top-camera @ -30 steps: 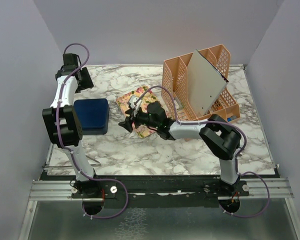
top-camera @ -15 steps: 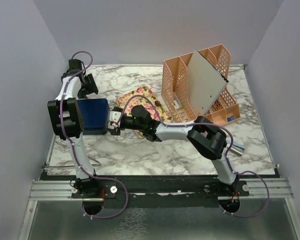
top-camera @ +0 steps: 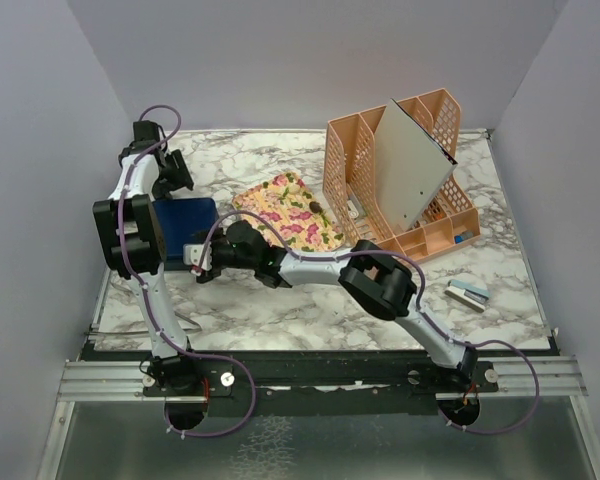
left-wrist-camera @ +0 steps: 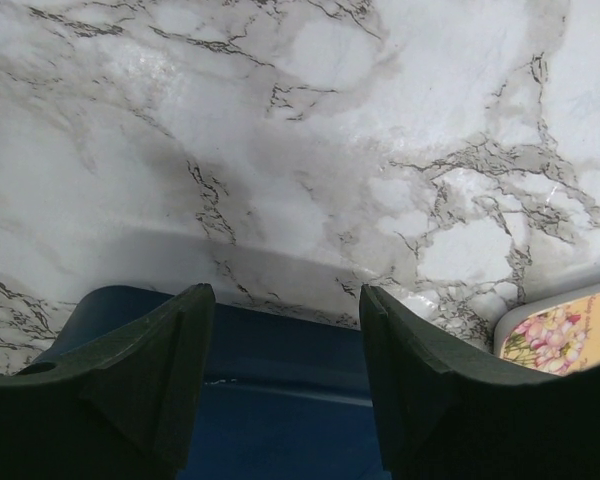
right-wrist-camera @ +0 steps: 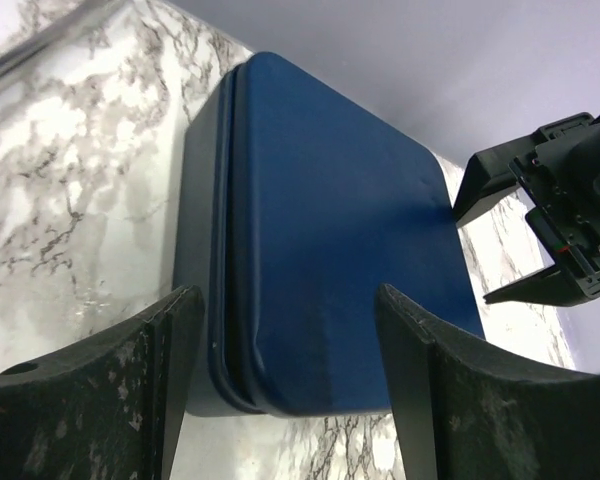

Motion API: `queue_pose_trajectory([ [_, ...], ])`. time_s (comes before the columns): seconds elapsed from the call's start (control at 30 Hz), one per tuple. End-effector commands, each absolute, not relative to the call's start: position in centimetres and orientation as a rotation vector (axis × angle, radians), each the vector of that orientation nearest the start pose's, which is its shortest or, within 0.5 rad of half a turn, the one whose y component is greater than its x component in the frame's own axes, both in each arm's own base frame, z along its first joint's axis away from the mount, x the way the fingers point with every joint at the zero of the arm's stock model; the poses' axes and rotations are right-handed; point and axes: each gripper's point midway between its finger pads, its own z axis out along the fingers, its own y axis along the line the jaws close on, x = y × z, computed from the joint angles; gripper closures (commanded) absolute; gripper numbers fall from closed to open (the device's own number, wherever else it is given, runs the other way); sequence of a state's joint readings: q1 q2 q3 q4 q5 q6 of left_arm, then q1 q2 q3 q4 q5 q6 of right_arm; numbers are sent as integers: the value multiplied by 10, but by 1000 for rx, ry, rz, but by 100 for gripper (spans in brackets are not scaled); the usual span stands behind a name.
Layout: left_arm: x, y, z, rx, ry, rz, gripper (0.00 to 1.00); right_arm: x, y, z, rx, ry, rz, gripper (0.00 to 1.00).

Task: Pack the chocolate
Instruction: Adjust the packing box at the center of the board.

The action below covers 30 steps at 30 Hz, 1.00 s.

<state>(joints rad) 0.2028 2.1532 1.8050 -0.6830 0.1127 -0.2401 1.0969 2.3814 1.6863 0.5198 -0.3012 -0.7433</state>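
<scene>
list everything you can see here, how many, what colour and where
box: one, dark blue, lid shut, left of table
tray: one, yellow floral, centre, right of the box
handle: one, dark, at the tray's far right edge
desk organiser: one, peach mesh, back right
board: one, grey, leaning in the organiser
small block: one, pale blue and white, front right
table: one, white marble
left gripper: one, black, open, at the box's far edge
right gripper: one, black, open, at the box's near edge
</scene>
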Motion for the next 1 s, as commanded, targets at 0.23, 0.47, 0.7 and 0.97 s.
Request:
queue_pose_trajectory([
  [0.23,474,65,83,-505,2590,-190,34,287,620,86,-1657,865,434,39],
  [0.47,463,60,75,-517,2604,-209,34,301,616,73,-1662,921,321,40],
  [0.7,453,64,81,-508,2602,-163,34,304,612,54,-1710,978,244,48],
  [0.97,428,63,69,-553,2622,-126,34,266,604,39,-1739,982,290,81],
])
